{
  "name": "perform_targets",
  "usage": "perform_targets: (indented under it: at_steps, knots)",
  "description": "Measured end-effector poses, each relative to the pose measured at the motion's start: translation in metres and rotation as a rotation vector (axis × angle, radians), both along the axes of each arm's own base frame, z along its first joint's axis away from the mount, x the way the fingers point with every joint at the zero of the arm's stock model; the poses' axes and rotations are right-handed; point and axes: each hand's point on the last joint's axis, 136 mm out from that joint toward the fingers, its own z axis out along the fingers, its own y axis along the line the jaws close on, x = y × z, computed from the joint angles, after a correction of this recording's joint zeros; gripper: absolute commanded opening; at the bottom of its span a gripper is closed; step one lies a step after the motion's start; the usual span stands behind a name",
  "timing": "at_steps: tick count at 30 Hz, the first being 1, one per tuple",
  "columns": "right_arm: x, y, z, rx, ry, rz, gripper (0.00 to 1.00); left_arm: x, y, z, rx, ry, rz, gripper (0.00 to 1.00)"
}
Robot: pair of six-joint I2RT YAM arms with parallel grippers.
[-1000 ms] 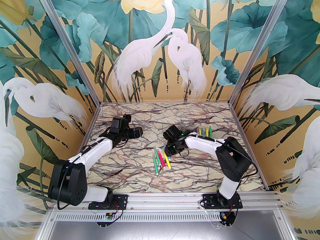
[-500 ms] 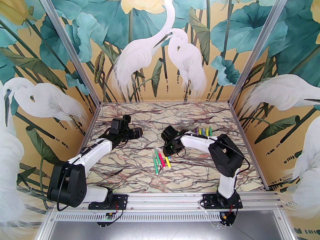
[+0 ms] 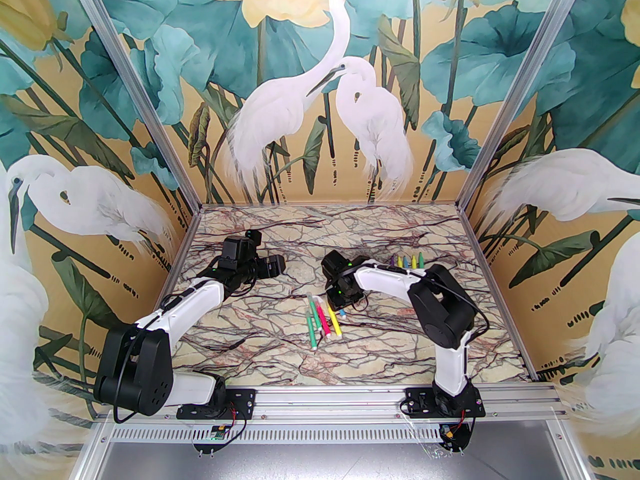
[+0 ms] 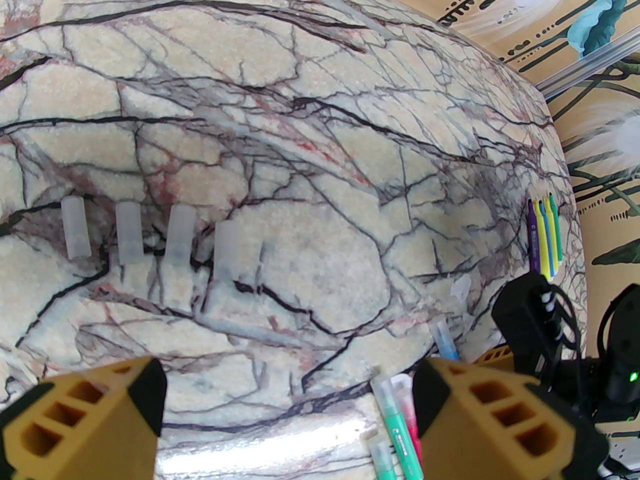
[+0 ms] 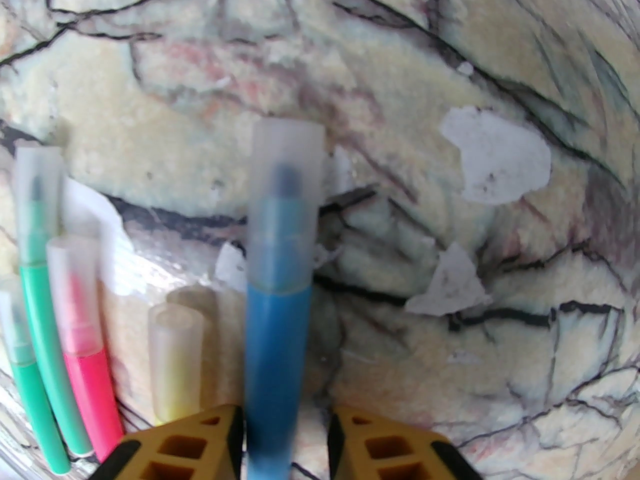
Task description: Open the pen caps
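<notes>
The right arm (image 3: 395, 280) covers all but a stub of the blue pen (image 3: 342, 313); close up it is blurred, clear cap (image 5: 286, 168) on, back end cut off, the right claw (image 5: 285, 420) closed on its barrel. Green, pink and yellow capped pens (image 5: 80, 308) lie beside it. The left claw (image 4: 287, 413) gapes wide and empty over the surface (image 4: 350, 118), near four loose caps (image 4: 129, 233)
</notes>
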Motion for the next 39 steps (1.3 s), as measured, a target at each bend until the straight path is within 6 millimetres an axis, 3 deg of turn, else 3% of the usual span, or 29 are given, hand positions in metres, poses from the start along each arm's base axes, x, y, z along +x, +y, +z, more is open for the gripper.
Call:
perform_targets:
  at_steps: [18, 24, 28, 32, 39]
  knots:
    - [0.003, -0.001, -0.001, -0.088, 0.002, -0.002, 0.13, 0.000, -0.001, -0.001, -0.005, -0.011, -0.003, 0.87]
    - [0.005, -0.004, 0.001, -0.039, -0.021, -0.017, 0.09, 0.000, -0.007, 0.003, -0.032, -0.019, -0.028, 0.86]
    - [0.009, -0.017, 0.004, 0.028, -0.031, -0.060, 0.06, 0.000, -0.012, 0.004, -0.065, -0.025, -0.047, 0.86]
    - [0.014, -0.027, 0.020, 0.124, -0.063, -0.100, 0.03, -0.001, -0.023, 0.007, -0.132, -0.023, -0.078, 0.84]
    - [0.021, -0.024, 0.062, 0.335, -0.173, -0.094, 0.02, -0.001, -0.052, 0.012, -0.285, -0.006, -0.174, 0.81]
